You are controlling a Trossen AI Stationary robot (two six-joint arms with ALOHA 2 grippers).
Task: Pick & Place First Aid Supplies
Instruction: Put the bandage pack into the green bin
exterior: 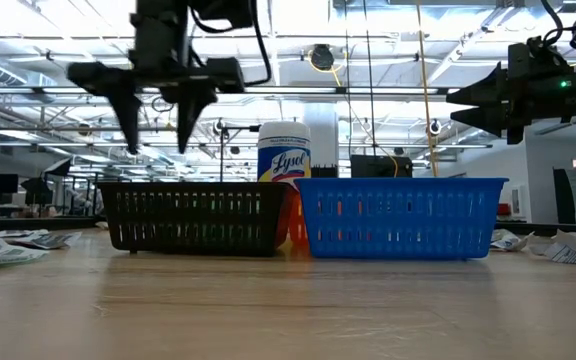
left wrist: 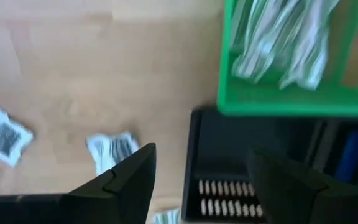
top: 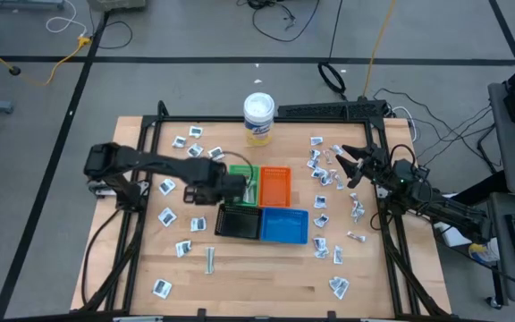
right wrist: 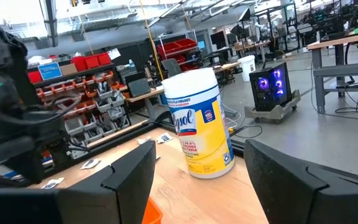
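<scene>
Several small white-grey packets lie flat on the wooden table, some on the left (top: 166,216) and some on the right (top: 321,201). A slim pale strip (top: 211,258) lies near the front. More packets (left wrist: 284,43) lie inside the green tray (top: 242,175). My left gripper (top: 216,190) hangs open, pointing down, above the table at the left edge of the green tray and the black tray (top: 238,222). Nothing is between its fingers (left wrist: 129,180). My right gripper (top: 347,165) waits open and level at the table's right side.
Orange tray (top: 274,185) and blue tray (top: 284,225) stand beside the green and black ones at mid-table. A white-lidded, yellow-labelled tub (top: 258,118) stands at the far edge. A black frame rail (top: 266,118) runs around the table. Bare wood lies along the near edge.
</scene>
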